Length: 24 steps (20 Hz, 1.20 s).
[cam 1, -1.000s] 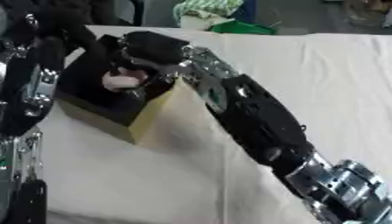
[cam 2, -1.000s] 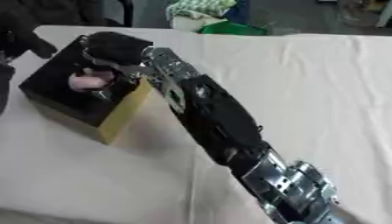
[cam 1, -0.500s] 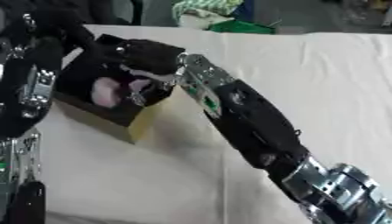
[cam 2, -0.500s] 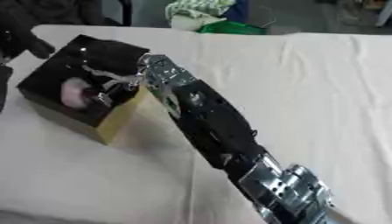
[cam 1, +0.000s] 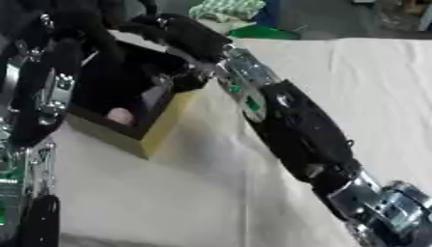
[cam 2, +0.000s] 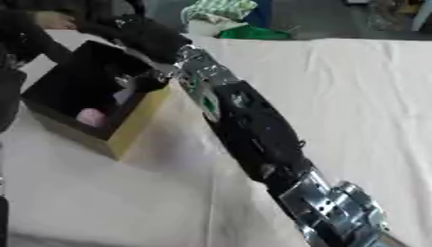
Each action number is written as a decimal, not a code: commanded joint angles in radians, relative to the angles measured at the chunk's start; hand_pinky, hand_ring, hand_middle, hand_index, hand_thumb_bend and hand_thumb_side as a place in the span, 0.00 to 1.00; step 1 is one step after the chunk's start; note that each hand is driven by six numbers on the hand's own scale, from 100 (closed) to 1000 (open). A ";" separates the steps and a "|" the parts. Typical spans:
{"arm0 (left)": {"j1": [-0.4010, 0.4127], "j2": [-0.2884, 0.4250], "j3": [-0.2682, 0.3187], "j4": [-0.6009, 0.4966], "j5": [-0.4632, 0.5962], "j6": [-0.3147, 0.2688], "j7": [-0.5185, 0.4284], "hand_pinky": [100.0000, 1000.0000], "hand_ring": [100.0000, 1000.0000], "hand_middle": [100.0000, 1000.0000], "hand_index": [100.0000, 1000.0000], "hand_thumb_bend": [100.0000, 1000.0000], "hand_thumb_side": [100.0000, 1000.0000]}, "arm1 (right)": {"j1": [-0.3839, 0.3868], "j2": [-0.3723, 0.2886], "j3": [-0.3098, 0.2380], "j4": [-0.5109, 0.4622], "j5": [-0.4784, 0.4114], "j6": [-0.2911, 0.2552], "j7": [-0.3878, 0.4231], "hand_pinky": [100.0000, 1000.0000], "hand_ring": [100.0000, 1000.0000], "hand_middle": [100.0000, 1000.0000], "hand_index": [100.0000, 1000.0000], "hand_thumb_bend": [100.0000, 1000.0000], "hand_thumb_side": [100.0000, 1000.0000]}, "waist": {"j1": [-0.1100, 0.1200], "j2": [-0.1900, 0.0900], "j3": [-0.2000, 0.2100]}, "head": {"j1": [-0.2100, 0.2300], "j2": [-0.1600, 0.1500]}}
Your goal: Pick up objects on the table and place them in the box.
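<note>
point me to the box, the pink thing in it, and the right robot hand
black open-top box with yellow side [cam 1: 167, 126]: left eye view, on its yellow side wall
small pink rounded object [cam 1: 120, 116]: left eye view, its middle
right robot hand [cam 2: 145, 36]: right eye view, back of the hand

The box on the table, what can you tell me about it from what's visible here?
The box is open-topped, black inside, with a yellowish outer side that looks like cardboard. It sits tilted on the cream tablecloth at the left. A pale pink thing lies inside, near the bottom. The right hand hangs over its far rim, and the left arm stands beside its left wall; whether either touches the box is unclear.
</note>
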 commanded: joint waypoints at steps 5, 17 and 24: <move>0.021 0.053 0.042 -0.001 -0.037 -0.004 0.034 0.59 0.48 0.51 0.73 0.00 0.49 | 0.064 -0.133 -0.013 -0.265 -0.425 0.137 0.087 0.86 0.61 0.75 0.94 0.00 0.34 | 0.005 -0.022 -0.074 | 0.090 0.014; 0.080 0.110 0.096 0.037 -0.070 -0.001 0.084 0.58 0.48 0.50 0.73 0.00 0.53 | 0.409 -0.245 -0.104 -0.675 -0.872 0.285 0.057 0.90 0.58 0.69 0.98 0.00 0.47 | 0.018 0.011 -0.231 | 0.215 0.000; 0.099 0.123 0.108 0.061 -0.074 -0.012 0.091 0.58 0.48 0.51 0.72 0.00 0.55 | 0.622 -0.237 -0.156 -0.778 -0.883 0.277 0.054 0.90 0.54 0.64 0.99 0.00 0.48 | 0.037 0.020 -0.268 | 0.259 0.007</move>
